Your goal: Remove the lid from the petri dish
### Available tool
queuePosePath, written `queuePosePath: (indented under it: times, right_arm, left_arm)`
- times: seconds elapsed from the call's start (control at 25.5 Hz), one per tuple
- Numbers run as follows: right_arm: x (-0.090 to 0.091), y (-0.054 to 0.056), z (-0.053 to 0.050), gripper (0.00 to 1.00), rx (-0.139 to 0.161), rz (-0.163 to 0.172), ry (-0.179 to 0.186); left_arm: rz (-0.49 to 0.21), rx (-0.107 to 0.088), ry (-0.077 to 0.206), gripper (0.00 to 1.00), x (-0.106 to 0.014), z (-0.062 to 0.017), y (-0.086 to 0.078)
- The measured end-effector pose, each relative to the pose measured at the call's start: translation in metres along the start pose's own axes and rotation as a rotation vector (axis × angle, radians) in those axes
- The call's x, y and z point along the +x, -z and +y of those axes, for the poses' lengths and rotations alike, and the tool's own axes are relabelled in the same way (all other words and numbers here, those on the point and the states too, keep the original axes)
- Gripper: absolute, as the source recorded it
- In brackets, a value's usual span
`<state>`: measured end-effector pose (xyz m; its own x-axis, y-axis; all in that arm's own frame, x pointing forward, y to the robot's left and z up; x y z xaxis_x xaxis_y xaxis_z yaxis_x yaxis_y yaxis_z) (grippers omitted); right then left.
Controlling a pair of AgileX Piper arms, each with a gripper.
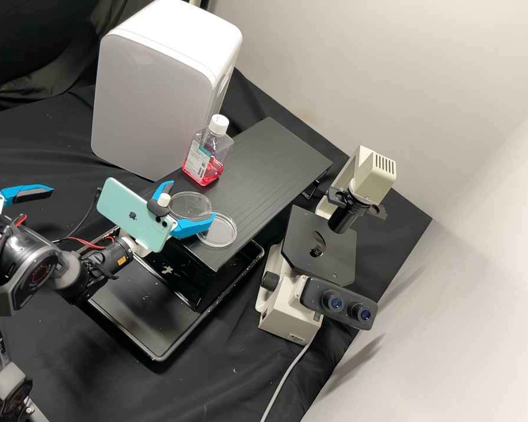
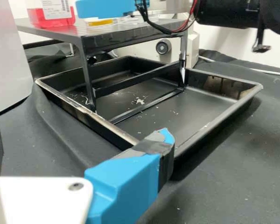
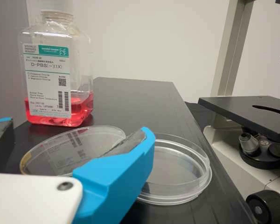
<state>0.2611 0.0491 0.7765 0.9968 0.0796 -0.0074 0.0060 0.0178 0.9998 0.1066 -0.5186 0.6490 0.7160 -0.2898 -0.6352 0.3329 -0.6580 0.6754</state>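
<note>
The lid lies unheld between right gripper's open fingers, just left of petri dish on platform; a gap between left finger and lid is seen from right wrist. Nothing is held by left gripper, fingers wide apart, near tray.

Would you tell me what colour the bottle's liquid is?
The liquid is pinkish red; the right wrist view shows it best.

Bare platform past the dish — bottle near; microscope alongside
</note>
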Motion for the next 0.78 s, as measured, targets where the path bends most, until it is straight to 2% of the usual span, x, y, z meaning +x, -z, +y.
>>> queuePosePath:
  times: [0.08, 0.2, 0.47, 0.55, 0.59, 0.67, 0.78]
  right_arm:
    - [0.000, 0.000, 0.000, 1.00, 0.000, 0.000, 0.000]
    - [0.000, 0.000, 0.000, 1.00, -0.002, 0.000, 0.000]
    - [-0.005, 0.000, 0.002, 1.00, -0.020, 0.000, -0.005]
    - [-0.009, 0.001, 0.004, 1.00, -0.027, -0.011, -0.021]
    - [-0.012, 0.001, 0.006, 1.00, -0.025, -0.032, -0.040]
    - [-0.019, 0.002, 0.009, 1.00, -0.005, -0.059, -0.070]
    - [-0.028, 0.002, 0.012, 1.00, 0.007, -0.061, -0.083]
  left_arm:
    - [-0.002, -0.001, -0.004, 1.00, 0.000, 0.0008, 0.000]
    - [-0.015, -0.016, -0.032, 1.00, -0.003, 0.0070, -0.001]
    - [-0.022, -0.013, -0.034, 1.00, -0.003, 0.0072, -0.002]
    - [-0.022, -0.013, -0.034, 1.00, -0.003, 0.0072, -0.002]
    - [-0.022, -0.013, -0.034, 1.00, -0.003, 0.0072, -0.002]
    - [-0.022, -0.013, -0.034, 1.00, -0.003, 0.0072, -0.002]
    - [-0.024, -0.012, -0.033, 1.00, -0.003, 0.0072, -0.002]
